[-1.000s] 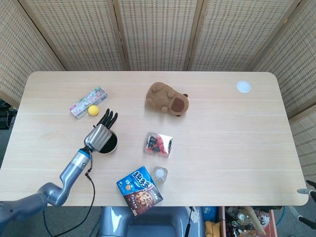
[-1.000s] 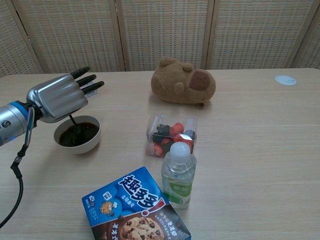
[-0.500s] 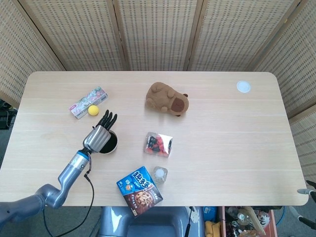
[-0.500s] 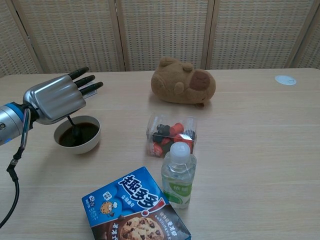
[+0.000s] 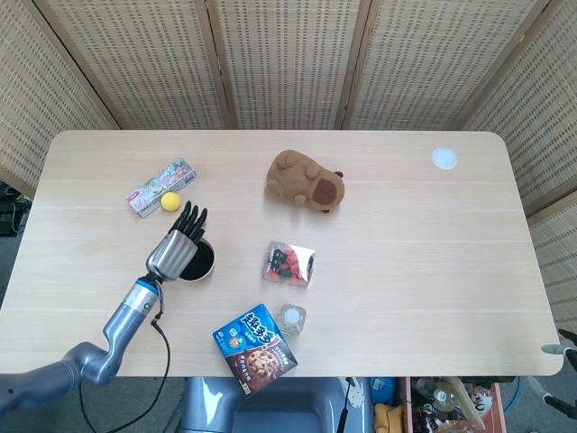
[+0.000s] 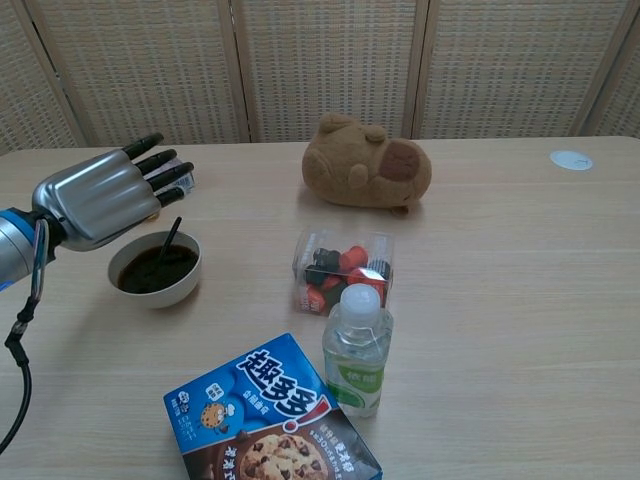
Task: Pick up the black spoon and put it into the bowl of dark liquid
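In the head view, the left robot hand point(image 5: 175, 250) is over the left part of the surface point(image 5: 406, 262), with its fingers stretched out and apart, and it holds nothing. It covers the left side of the bowl of dark liquid point(image 5: 200, 262). Just behind the fingertips lie a yellow ball point(image 5: 169, 201) and a small printed packet point(image 5: 161, 186). The plush toy point(image 5: 305, 180) sits near the middle, the clear box of berries point(image 5: 288, 262) in front of it. The cookie box point(image 5: 254, 349) hangs a little over the front edge, with the water bottle point(image 5: 292, 318) just beside it. The right half of the surface carries only a white disc point(image 5: 444, 159) near the far right corner.

In the chest view, the left robot hand point(image 6: 103, 191) hovers above and to the left of the bowl of dark liquid point(image 6: 155, 268), not touching it. The black spoon point(image 6: 168, 241) stands in the liquid, its handle leaning up toward the far right rim. The right robot hand is not seen in either view.
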Controlling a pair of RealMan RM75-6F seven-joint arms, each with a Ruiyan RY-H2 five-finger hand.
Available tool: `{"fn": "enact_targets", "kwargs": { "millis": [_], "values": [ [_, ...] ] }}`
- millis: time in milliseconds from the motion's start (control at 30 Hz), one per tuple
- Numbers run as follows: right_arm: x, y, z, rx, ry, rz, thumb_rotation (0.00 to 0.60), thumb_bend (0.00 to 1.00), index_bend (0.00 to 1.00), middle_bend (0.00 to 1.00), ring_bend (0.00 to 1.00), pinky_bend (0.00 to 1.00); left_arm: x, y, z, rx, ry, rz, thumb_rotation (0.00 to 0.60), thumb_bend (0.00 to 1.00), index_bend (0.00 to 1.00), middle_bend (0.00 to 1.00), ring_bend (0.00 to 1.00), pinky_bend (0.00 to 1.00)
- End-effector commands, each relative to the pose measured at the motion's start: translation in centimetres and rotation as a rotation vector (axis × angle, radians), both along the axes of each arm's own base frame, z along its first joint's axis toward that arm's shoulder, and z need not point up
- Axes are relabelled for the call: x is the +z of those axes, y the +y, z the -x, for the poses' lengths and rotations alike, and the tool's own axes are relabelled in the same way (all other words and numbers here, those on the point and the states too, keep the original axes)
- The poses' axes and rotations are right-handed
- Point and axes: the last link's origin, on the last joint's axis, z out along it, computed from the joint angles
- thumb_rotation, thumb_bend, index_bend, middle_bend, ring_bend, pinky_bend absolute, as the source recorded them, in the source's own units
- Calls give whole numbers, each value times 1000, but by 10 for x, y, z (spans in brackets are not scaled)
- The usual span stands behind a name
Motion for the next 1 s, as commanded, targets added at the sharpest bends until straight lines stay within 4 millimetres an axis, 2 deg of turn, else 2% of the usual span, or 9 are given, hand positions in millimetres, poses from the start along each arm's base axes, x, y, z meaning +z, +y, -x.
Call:
{"fn": "enact_targets", "kwargs": {
  "millis": [33, 200, 467, 633, 700, 1000],
  "values": [
    [0, -1, -1, 3, 0, 1, 600, 300, 429, 301, 149, 244, 5, -1, 1, 14, -28, -14, 600, 307, 0, 0, 0, 0],
    [2, -3, -2, 12, 5, 2, 600, 299, 429, 301, 149, 244, 27, -8, 5, 71, -183, -76, 600, 308, 0, 0, 0, 0],
    [1, -10, -6, 31, 11, -13, 600, 300, 429, 301, 149, 245, 66, -40, 25, 182, -432, -136, 600, 308, 0, 0, 0, 0],
    [2, -16, -9, 49, 23, -17, 600, 299, 429, 301, 149, 244, 84, -68, 46, 290, -601, -152, 600, 308, 0, 0, 0, 0],
    [3, -20, -11, 57, 29, -19, 600, 300, 429, 301, 149, 244, 93, -86, 58, 340, -718, -160, 600, 307, 0, 0, 0, 0],
    [1, -24, -18, 77, 34, -31, 600, 299, 429, 294, 149, 244, 104, -136, 81, 385, -976, -129, 600, 307, 0, 0, 0, 0]
  ]
}}
